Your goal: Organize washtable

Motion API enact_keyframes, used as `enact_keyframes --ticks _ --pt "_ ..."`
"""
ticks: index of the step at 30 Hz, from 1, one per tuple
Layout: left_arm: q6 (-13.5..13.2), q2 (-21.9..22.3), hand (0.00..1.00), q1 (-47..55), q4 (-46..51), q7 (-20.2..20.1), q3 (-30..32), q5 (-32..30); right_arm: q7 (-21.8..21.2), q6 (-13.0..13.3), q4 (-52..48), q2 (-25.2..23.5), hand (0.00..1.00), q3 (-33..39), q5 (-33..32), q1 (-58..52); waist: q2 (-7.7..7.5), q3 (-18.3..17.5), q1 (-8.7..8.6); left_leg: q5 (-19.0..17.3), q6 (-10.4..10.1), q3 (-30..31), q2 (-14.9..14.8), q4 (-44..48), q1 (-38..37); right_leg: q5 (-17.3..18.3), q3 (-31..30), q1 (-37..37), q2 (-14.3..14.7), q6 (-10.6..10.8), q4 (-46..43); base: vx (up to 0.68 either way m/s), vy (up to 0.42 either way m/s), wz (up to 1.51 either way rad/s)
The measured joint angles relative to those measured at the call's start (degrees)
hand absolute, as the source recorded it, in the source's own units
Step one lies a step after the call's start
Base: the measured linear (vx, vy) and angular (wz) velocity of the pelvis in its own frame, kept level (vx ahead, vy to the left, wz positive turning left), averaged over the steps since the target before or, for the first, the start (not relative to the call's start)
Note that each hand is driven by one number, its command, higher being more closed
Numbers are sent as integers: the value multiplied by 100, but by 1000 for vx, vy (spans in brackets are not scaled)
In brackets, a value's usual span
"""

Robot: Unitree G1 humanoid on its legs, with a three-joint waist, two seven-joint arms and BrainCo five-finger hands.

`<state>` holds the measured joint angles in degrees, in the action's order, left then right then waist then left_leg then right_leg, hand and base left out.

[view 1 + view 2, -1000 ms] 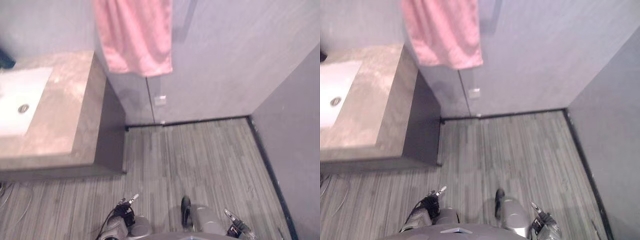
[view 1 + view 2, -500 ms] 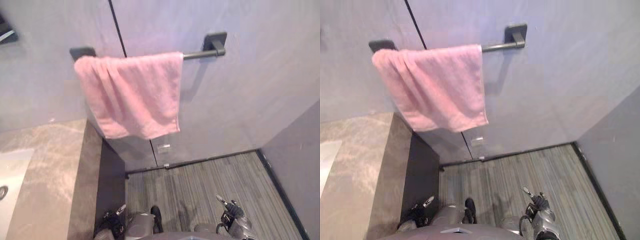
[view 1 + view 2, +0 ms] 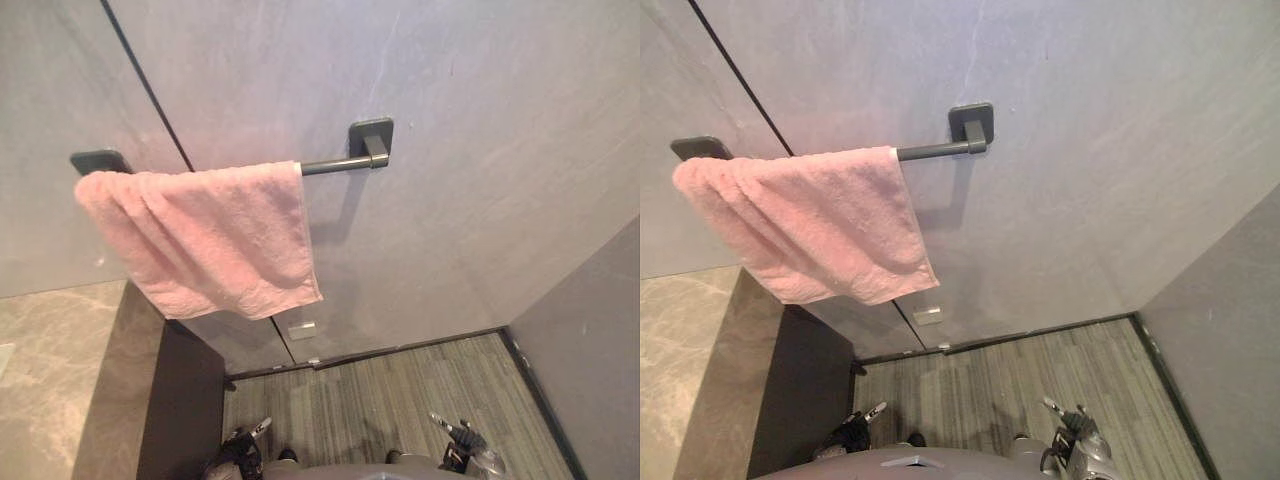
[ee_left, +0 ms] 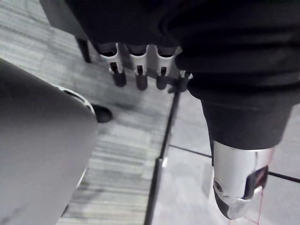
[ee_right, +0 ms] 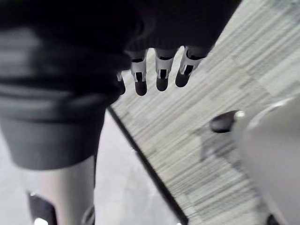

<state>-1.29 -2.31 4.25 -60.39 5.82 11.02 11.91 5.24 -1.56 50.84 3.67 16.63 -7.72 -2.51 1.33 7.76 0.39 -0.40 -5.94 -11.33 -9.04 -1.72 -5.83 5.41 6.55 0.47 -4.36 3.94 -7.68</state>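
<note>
- Fingers (image 4: pixel 137 70) of left hand (image 3: pixel 245 445): straight and released, grasping nothing; far below the towel rail (image 3: pixel 335 165), under its towel-covered stretch.
- Fingers (image 5: pixel 161 71) of right hand (image 3: pixel 462 442): straight, released, empty; far below the rail, right of its right bracket.
- Grey wall (image 3: pixel 480 150): carrying the rail on two dark brackets.
- Striped floor (image 3: pixel 400 390): well below the rail.
- Washtable (image 3: pixel 50 390): stone top over a dark side panel, below the rail's left end.
- Pink towel (image 3: pixel 210 240): draped over the rail's left portion, right stretch of rail exposed.
- Small wall plate (image 3: pixel 301 330): below the rail, just under the towel's lower right corner.
</note>
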Motion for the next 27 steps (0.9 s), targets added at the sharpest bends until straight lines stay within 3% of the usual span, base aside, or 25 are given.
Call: enact_keyframes --ticks 4,8,13,19,27 --pt "-17 7 0 98 478 102 -249 15 53 239 -1674 -7 0 -383 -8 -222 -70 -1 20 -22 -47 -53 27 2 78 -113 -43 11 -9 28 172 83 27 -6" --pt "-132 37 0 397 1628 167 -708 25 117 511 -3146 -35 0 -635 0 -372 -102 -21 11 -41 -16 -50 177 3 107 -231 -59 93 -146 127 436 61 63 -2" --pt "-337 0 0 524 3044 151 -1159 65 135 783 -4258 -17 0 -1020 193 -287 -99 -26 15 -45 -7 -46 258 4 151 -412 -61 162 -221 171 691 -4 37 0" --pt "-398 18 0 726 3744 74 -1391 343 28 909 -4904 230 0 -1718 543 102 -77 -178 24 -45 8 -85 259 11 313 -556 -135 -4 -216 176 834 -44 3 -6" --pt "-357 30 0 1205 4305 -159 -1568 415 -485 914 -4913 845 0 -2387 -73 662 -82 -180 170 -37 17 -78 260 18 370 -641 -126 33 -216 183 933 -2 -1 0"
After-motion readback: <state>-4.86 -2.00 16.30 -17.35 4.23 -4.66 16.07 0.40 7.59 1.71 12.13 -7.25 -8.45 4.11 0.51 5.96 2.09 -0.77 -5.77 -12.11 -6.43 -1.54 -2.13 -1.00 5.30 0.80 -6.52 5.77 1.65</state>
